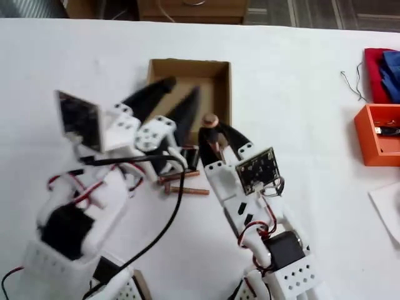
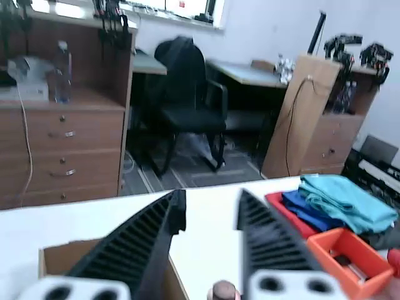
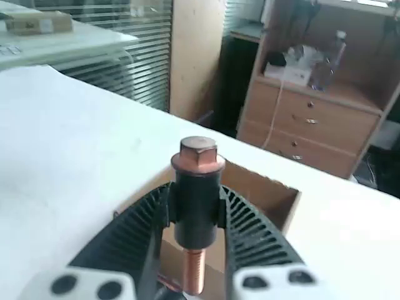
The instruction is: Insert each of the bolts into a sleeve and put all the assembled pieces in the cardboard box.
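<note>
Two robot arms rose from the near edge of a white table [image 1: 300,75], side by side, both pointing away toward a cardboard box [image 1: 187,62]. Closest in, the right gripper [image 3: 195,200] was clamped on a black sleeve [image 3: 196,212], holding it upright. A copper-coloured bolt [image 3: 199,155] sat through the sleeve, its hexagonal head on top and its threaded shank sticking out below. From above, this gripper and its assembled piece hung just beside the box's near right corner. Between the two arms, two loose bolts [image 1: 182,184] lay on their sides on the table, close to each other and outside the box. The left gripper [image 1: 184,87] hovered over the box with its black ribbed fingers [image 2: 140,240] spread apart and nothing between them. The box itself stood open just beyond the arms, and no assembled piece could be made out in the part of its inside that showed. Farther off, well apart to the right, an orange box [image 1: 375,134] stood near the table's edge, with red and blue folded cloths [image 1: 381,72] behind it.
</note>
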Robot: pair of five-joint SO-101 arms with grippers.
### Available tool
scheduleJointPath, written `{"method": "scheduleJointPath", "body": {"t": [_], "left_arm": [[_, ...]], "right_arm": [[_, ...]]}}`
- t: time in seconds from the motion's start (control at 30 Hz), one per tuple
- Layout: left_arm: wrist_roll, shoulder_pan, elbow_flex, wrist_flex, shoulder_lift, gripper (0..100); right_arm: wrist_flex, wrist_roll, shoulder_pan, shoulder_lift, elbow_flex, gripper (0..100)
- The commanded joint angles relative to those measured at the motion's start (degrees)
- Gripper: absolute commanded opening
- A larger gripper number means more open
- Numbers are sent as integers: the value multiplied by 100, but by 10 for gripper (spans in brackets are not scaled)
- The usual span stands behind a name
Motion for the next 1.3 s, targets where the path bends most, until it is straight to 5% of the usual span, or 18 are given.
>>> {"method": "scheduleJointPath", "body": {"t": [0.0, 0.2, 0.4, 0.63, 0.73, 0.97, 1.27], "left_arm": [[-123, -448, -558, 404, -9, 43], [-246, -1626, -145, 1257, -9, 29], [-325, -2910, 1165, 668, -9, 28], [-3068, -4466, 2905, -176, 9, 37], [-2822, -4923, 3512, -738, 26, 37], [-2171, -4677, 3574, -791, 466, 37], [-2163, -3956, 2404, -826, 3763, 38]], "right_arm": [[251, 0, 303, -22, -413, 20], [1174, 0, 875, 1007, -2497, 20], [2782, 0, 1156, 4198, -5969, 20], [4092, -651, 1209, 7565, -9037, 20], [4497, -853, 1209, 8664, -10224, 20], [5270, -853, 1138, 10624, -12492, 20], [5648, -844, 1156, 12154, -14338, 20]]}}
